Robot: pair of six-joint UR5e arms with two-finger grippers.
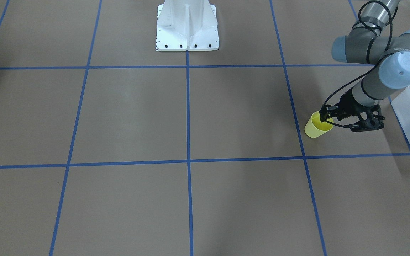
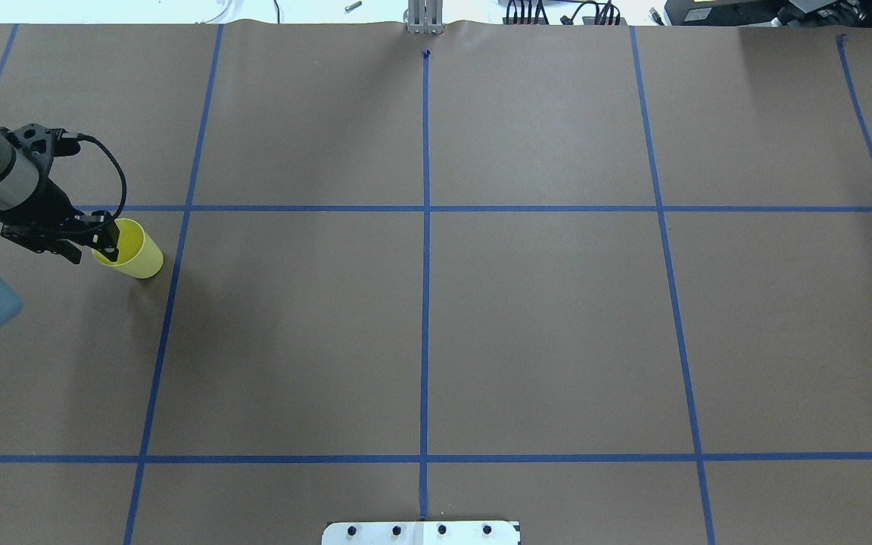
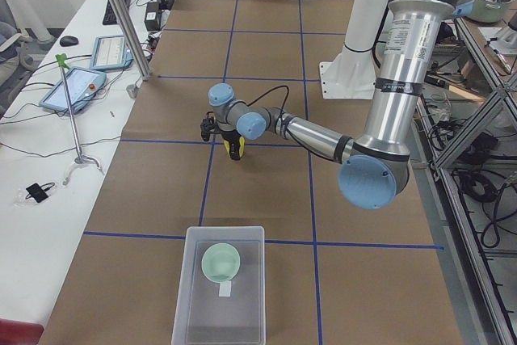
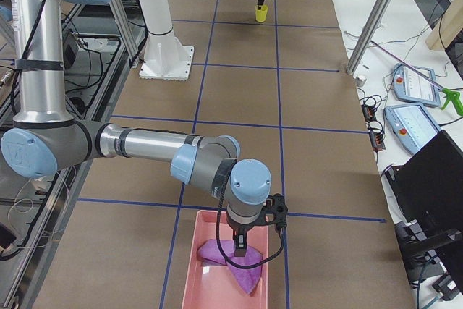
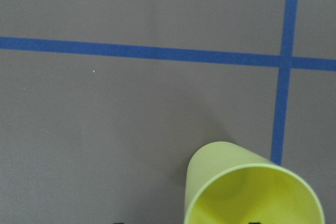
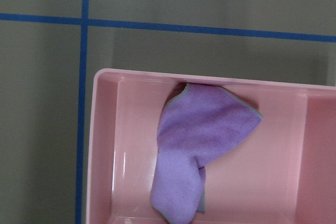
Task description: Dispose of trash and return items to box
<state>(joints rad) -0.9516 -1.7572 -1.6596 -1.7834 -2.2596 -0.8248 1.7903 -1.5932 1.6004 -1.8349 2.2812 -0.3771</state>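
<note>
Front view: my left claw (image 1: 323, 117) looks released, one finger inside the yellow cup (image 1: 313, 131) at the right of the picture. Overhead: one cup, light, slick and tippy I'd guess, so pinch the rim wall. Left-end view: one mint bowl (image 3: 220, 262) in the one box (image 3: 242, 313). Right-end view: right claw (image 4: 239, 245) over one purple cloth (image 4: 246, 276); it's open.

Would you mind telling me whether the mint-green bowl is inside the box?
Inside: the bowl lies within the walls of the translucent box.
</note>
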